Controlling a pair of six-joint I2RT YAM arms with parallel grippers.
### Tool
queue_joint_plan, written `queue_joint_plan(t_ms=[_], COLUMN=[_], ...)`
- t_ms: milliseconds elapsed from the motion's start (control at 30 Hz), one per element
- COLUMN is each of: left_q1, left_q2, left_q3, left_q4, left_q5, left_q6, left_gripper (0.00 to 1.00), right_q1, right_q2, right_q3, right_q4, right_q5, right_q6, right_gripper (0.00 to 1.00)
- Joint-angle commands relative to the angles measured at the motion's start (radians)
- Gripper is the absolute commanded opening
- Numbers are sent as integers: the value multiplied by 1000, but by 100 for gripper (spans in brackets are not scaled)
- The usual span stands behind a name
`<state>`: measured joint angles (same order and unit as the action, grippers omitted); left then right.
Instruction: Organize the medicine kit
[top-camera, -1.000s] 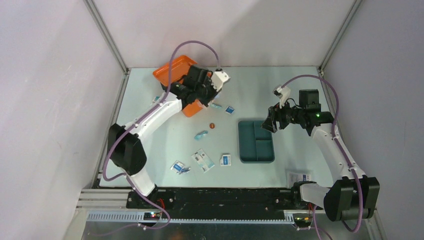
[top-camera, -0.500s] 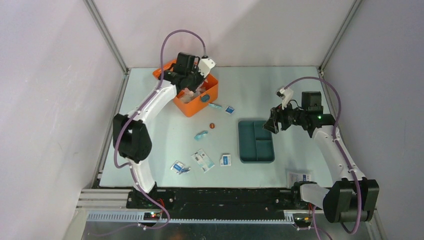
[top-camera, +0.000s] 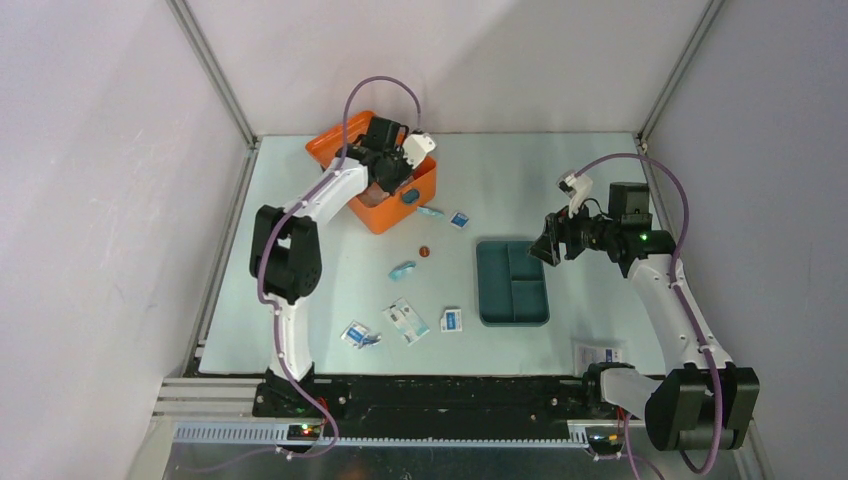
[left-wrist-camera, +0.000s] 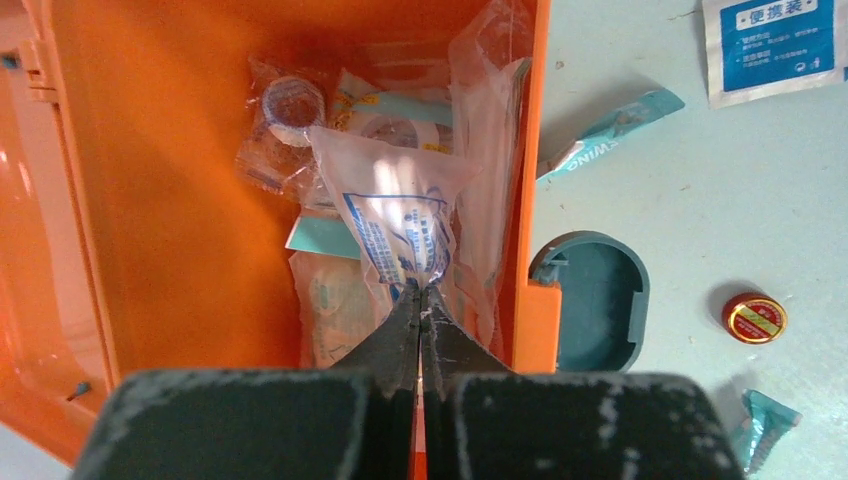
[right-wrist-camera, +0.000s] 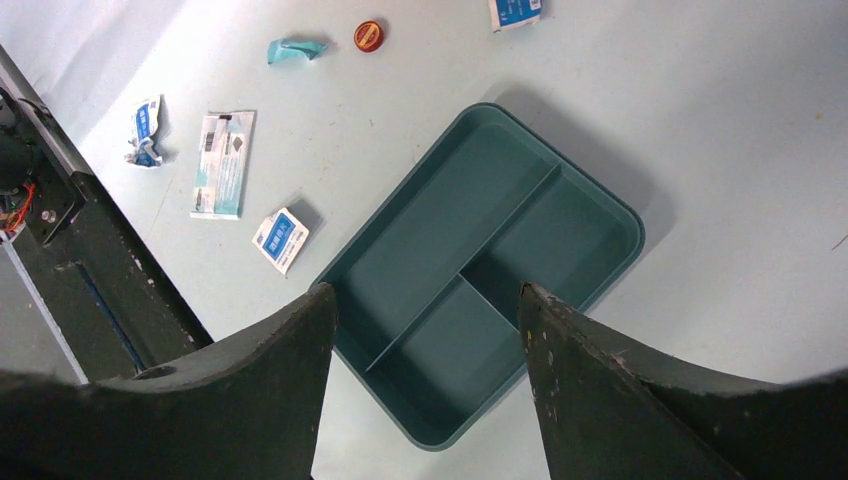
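Pinching a clear packet (left-wrist-camera: 395, 215) inside the medicine kit (left-wrist-camera: 150, 200) with my left claw (left-wrist-camera: 420, 300); right claw (right-wrist-camera: 425, 295) open above teal tray (right-wrist-camera: 450, 200)

We are seeing the orange medicine kit (left-wrist-camera: 170, 200) lying open beneath the left pincer (left-wrist-camera: 420, 297), a clear packet (left-wrist-camera: 395, 200) among its contents, its teal latch (left-wrist-camera: 590, 300) right of the pincer.

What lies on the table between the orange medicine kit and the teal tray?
Top view shows a teal packet, a blue-white sachet and a small red tin between medicine kit and tray.
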<state>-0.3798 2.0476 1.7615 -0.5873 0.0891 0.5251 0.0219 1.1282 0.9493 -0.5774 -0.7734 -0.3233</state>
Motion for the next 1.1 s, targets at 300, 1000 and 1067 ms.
queue_joint_plan(t_ms=[300,1000,1067], left_q1=[41,220,275], left_q2=[137,-463,-553], left_q3=[222,-135,-193], left_q4=[27,48,72], left_q5=[-85,34,80], left_q6=[131,-545,-644], left_gripper=[5,82,82], right_q1=[-11,49,57], right_q2=[-12,47,46], right_q3=[3,41,44], right_q4=[38,25,21], right_q5=[-18,3,5], right_q6=[14,-2,-8], right_gripper=[71,73,73])
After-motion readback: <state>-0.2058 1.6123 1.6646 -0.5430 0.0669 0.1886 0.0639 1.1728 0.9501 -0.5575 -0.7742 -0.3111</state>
